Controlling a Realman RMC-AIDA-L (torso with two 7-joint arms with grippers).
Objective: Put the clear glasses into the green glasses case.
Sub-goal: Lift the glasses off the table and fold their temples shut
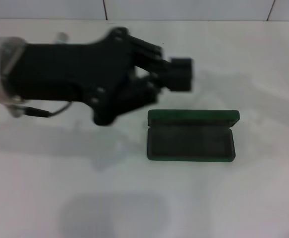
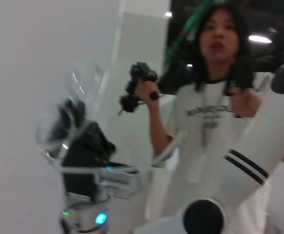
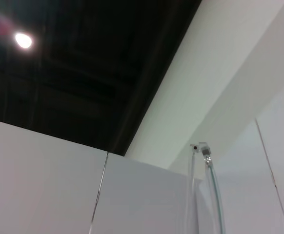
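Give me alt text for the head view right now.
The left gripper, a blurred black shape, hangs over a white table, up and to the left of the green glasses case. The case lies open, its dark lining empty. No glasses can be made out.

I see the green glasses case (image 1: 190, 136) lying open right of centre on the white counter (image 1: 234, 198), its tray free from above, bare counter near and right of it, while my left tool (image 1: 177, 74) hangs just far-left of its raised lid, crowding that approach.
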